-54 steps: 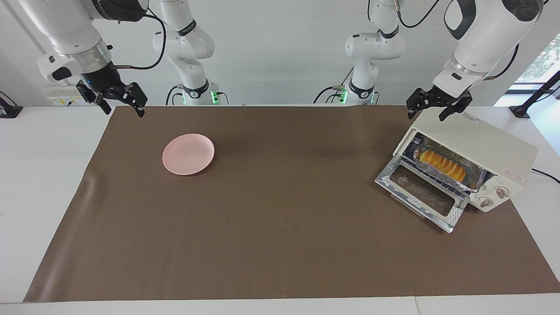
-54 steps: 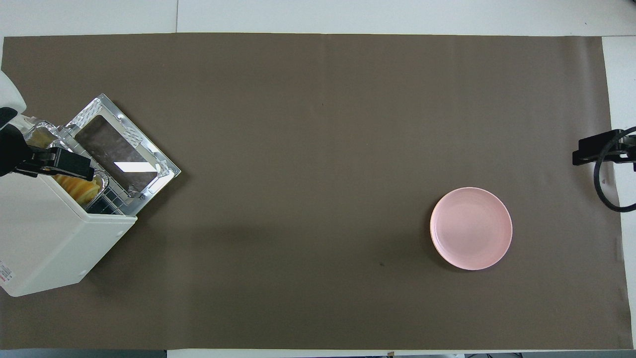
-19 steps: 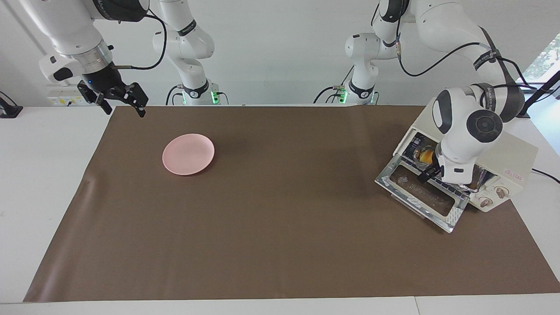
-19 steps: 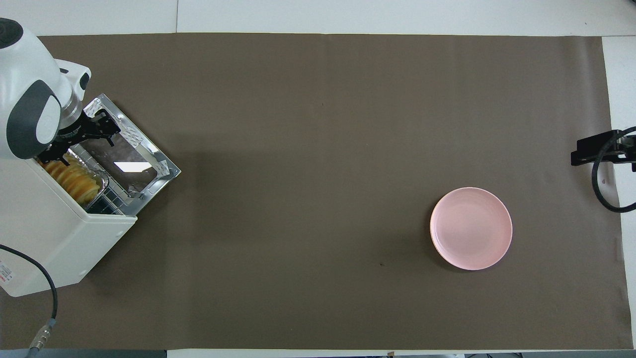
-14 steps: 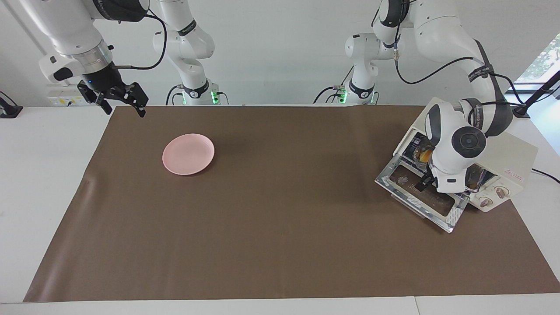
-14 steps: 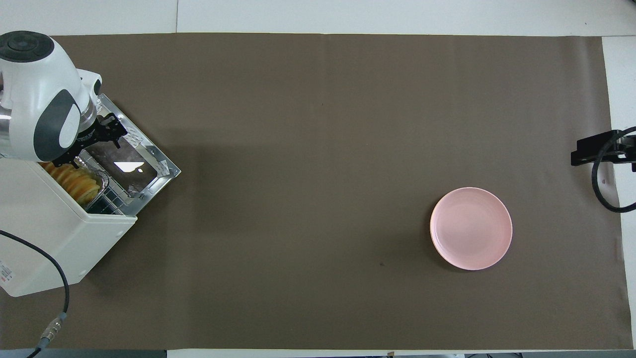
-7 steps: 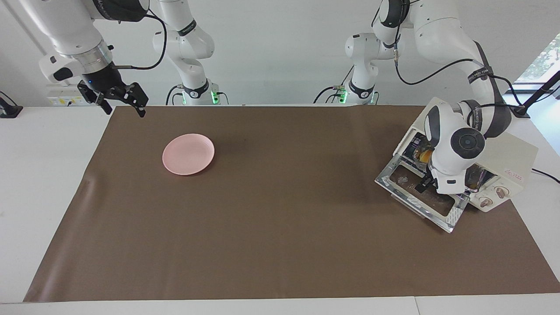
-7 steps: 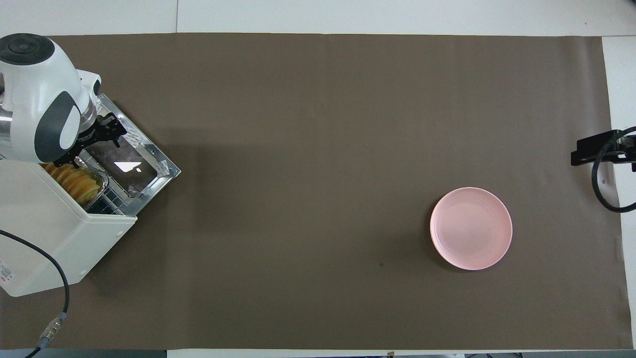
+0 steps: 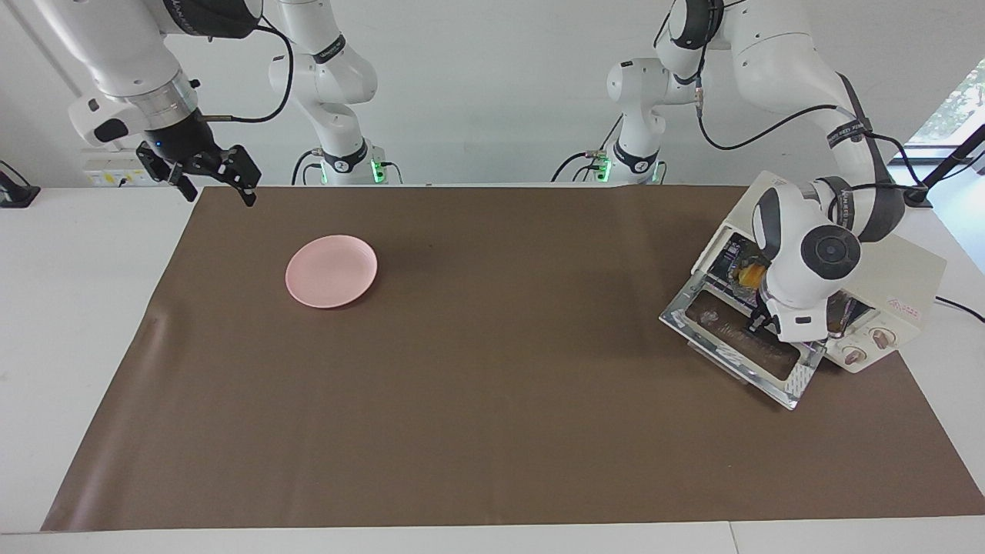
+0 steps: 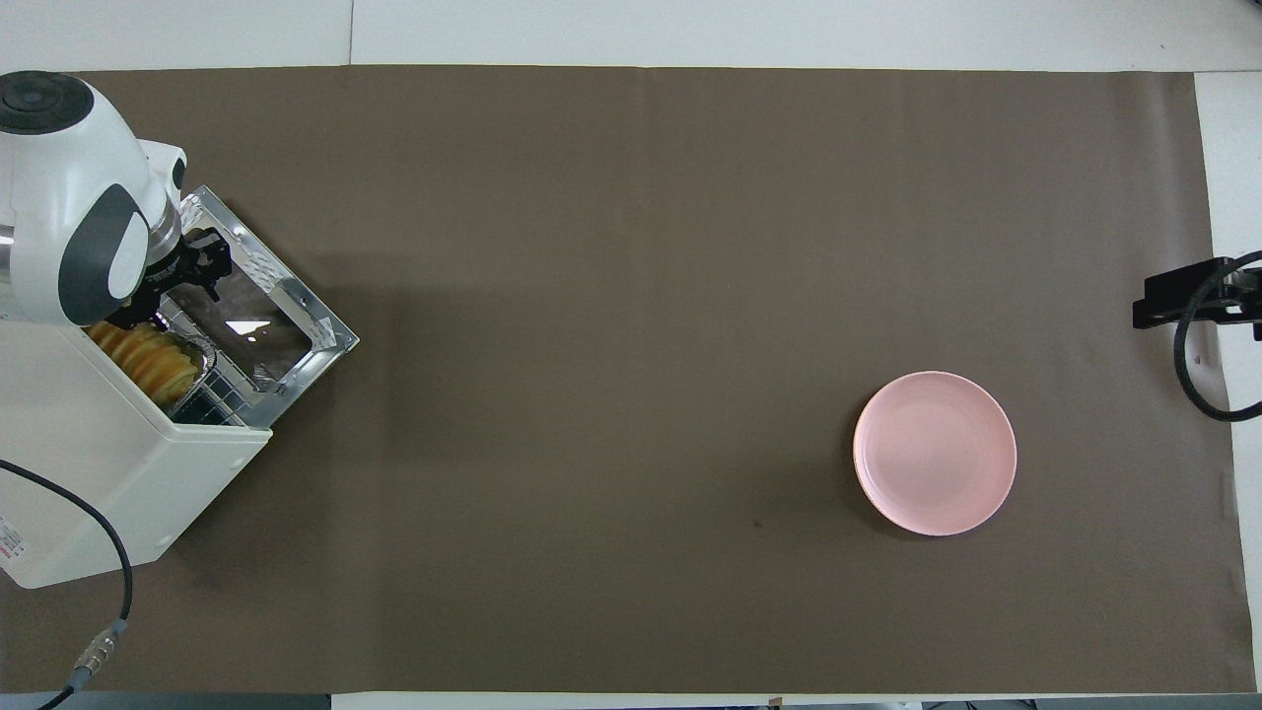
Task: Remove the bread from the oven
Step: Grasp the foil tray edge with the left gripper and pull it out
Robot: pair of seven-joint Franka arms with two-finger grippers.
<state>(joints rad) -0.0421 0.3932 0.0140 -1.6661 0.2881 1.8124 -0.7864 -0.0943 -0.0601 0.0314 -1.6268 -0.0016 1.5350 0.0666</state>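
The oven (image 9: 885,269) sits at the left arm's end of the table with its door (image 10: 258,320) dropped open. The bread (image 10: 148,360) lies inside it on a foil tray (image 10: 197,370). The left gripper (image 10: 182,281) is low at the oven's mouth, over the door and just beside the bread. I cannot tell if its fingers grip anything. The right gripper (image 9: 208,175) waits, open, above the table's other end. A pink plate (image 9: 331,271) lies near that end.
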